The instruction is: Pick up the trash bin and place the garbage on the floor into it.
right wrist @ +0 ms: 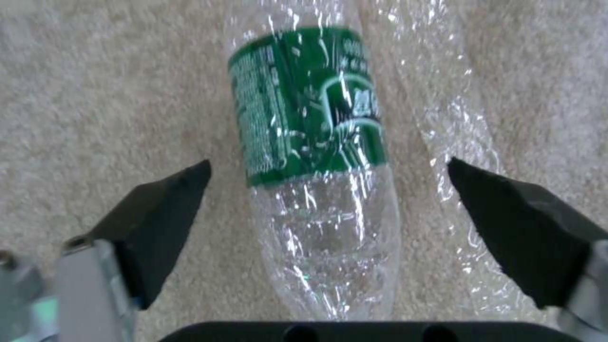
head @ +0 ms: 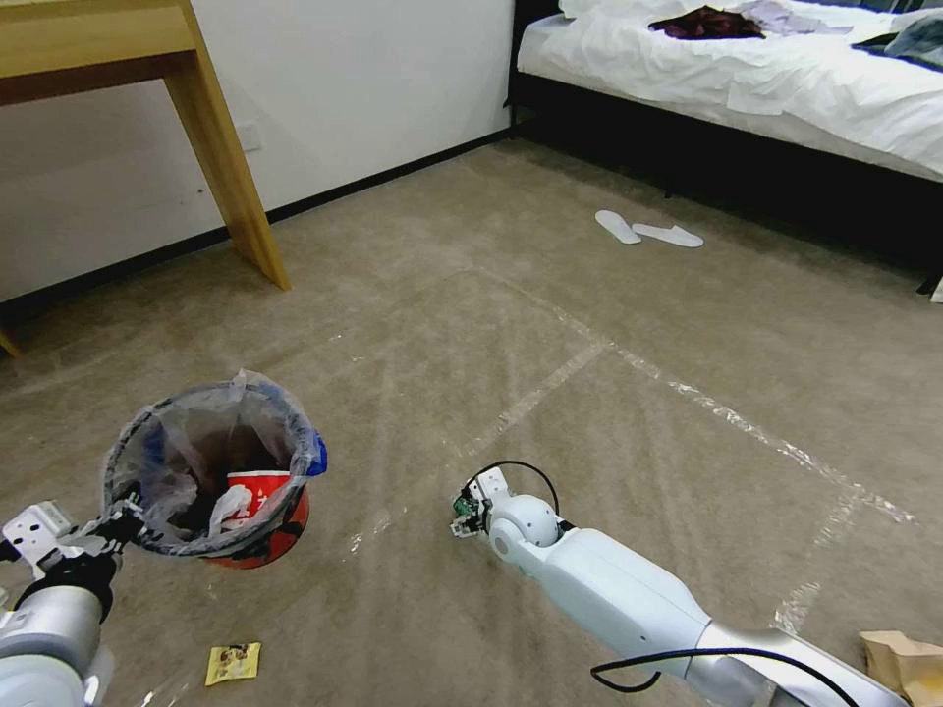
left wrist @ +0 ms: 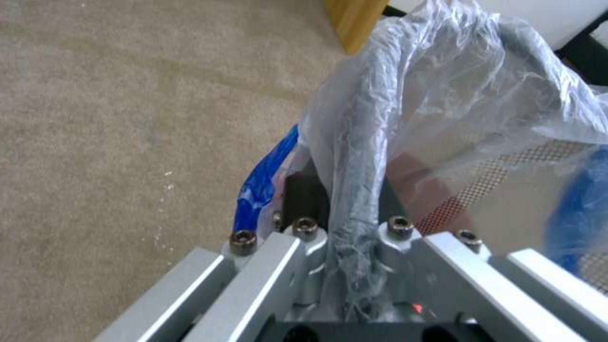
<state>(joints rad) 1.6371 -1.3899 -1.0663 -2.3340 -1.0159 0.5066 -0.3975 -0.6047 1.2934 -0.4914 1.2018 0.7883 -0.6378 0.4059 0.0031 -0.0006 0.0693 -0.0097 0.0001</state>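
Right gripper (right wrist: 326, 180) spread wide, straddling the crushed clear green-labelled plastic bottle (right wrist: 317, 156) on the beige carpet (right wrist: 95, 95); its long axis runs twelve-to-six between the pads. Left gripper (left wrist: 351, 237) clamps the red-orange bag-lined bin's rim (left wrist: 358, 156).

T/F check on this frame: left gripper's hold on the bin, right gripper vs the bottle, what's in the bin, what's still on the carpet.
1. The left gripper is shut on the rim of the trash bin. True.
2. The right gripper has closed on the green-labelled plastic bottle. False: its fingers stand open on either side of the bottle, which lies on the carpet.
3. The bin is empty. False: a red-and-white carton sits inside the bag.
4. A small yellow wrapper lies on the carpet near the bin. True.
5. A pair of white slippers lies on the bed. False: they are on the carpet beside the bed.
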